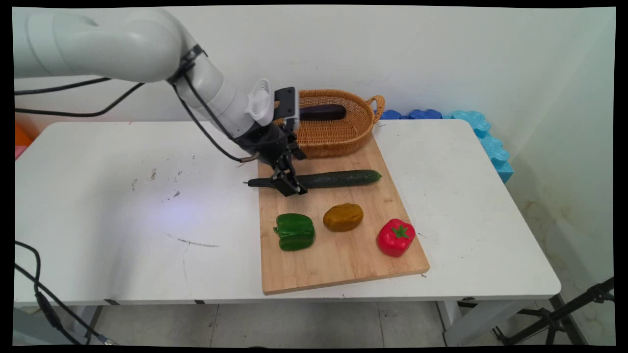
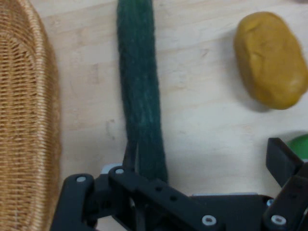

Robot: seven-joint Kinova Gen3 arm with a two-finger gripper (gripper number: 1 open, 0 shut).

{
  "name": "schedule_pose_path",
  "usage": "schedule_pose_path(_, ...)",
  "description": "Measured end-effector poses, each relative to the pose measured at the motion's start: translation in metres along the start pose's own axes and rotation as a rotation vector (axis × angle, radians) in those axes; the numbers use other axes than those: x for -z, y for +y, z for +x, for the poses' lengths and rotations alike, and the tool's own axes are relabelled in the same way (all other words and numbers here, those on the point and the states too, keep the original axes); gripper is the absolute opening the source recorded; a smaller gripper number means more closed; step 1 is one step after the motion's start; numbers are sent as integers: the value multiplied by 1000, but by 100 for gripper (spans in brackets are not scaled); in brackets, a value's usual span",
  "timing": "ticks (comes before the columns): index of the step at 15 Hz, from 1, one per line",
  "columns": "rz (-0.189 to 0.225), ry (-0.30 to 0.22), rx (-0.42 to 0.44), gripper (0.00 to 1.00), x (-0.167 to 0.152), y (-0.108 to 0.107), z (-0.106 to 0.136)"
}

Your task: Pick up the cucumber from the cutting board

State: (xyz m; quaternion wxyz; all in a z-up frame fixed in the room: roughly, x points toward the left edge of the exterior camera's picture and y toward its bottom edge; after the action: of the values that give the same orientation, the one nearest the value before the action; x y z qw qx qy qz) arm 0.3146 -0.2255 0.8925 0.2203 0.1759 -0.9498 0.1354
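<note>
Right now my tool (image 1: 290, 186) sits low over the stem end of the cucumber (image 1: 338, 178), jaws apart and unclamped; it lies under me on the cutting board (image 1: 343, 264), with the basket (image 1: 338, 137) close behind.

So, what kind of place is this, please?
Probably a robot test room, not a kitchen: a bare white table against a plain wall, vegetables laid out on a wooden board, and a tripod leg on the floor.
</note>
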Motion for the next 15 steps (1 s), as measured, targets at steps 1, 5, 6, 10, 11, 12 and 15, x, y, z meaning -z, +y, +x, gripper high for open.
schedule_pose_path(1,4,-4,-5,100,-5,-3,1)
schedule_pose_path(5,16,-19,-8,100,-24,-13,2)
schedule_pose_path(6,20,-25,-6,100,-32,-17,2)
schedule_pose_path(10,23,-43,2,100,-56,-24,1)
schedule_pose_path(11,23,-46,4,100,-60,-26,1)
schedule_pose_path(12,23,-48,5,100,-62,-26,1)
schedule_pose_path(15,23,-56,16,100,-75,-28,0)
